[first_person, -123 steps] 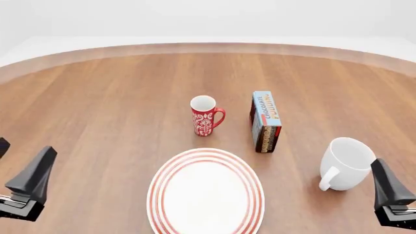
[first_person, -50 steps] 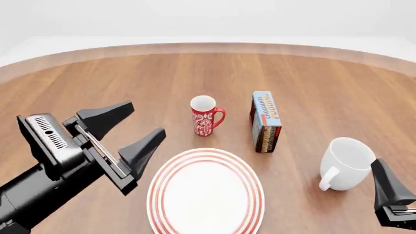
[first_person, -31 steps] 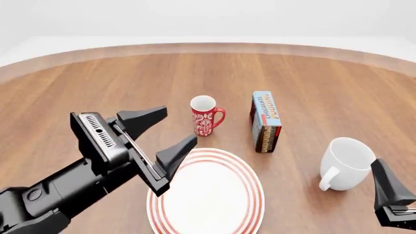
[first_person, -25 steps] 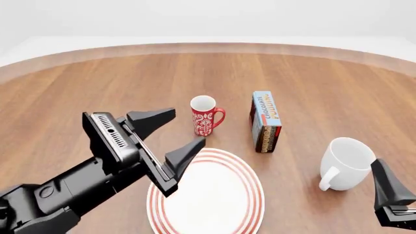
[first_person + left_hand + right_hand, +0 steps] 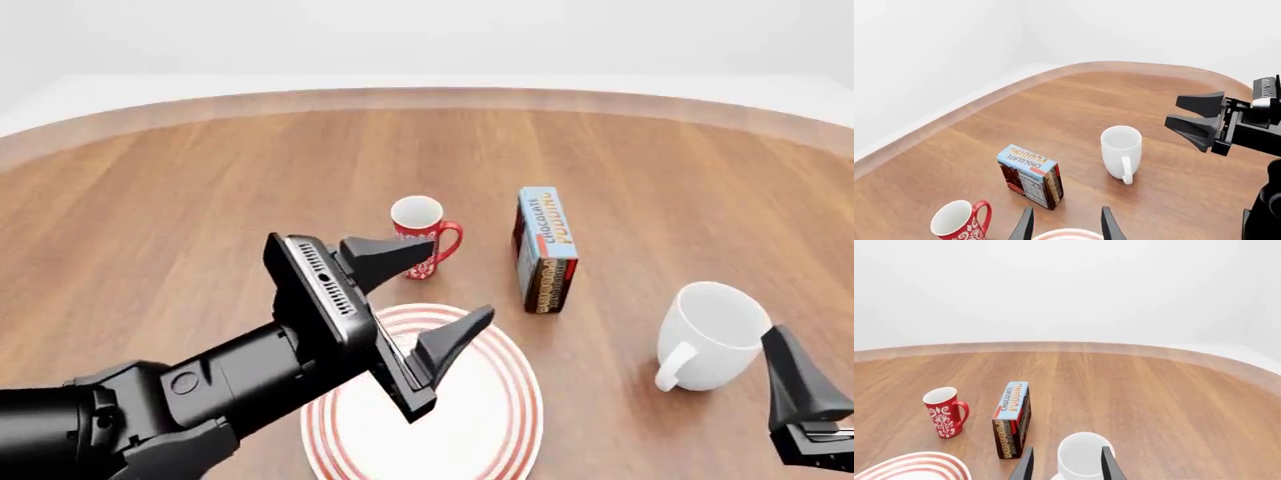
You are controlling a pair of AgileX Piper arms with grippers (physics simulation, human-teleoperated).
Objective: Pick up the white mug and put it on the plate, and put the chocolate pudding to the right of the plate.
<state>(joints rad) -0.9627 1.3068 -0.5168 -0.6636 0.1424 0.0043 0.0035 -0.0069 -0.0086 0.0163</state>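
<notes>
on the wooden table [image 5: 200,190] the left gripper [image 5: 424,302] hangs spread over the plate [image 5: 501,420], the chocolate pudding [image 5: 545,249] stands beyond, and the white mug [image 5: 709,334] sits right, by the right gripper [image 5: 1065,465], also spread.

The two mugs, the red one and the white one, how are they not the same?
The red mug has white ornament on it; the white mug is plain. The red mug is slimmer, the white mug wider. The red mug stands just beyond the plate; the white mug stands off to the plate's right, near the right gripper. Both stand upright, each has a loop handle, and both look empty.
</notes>
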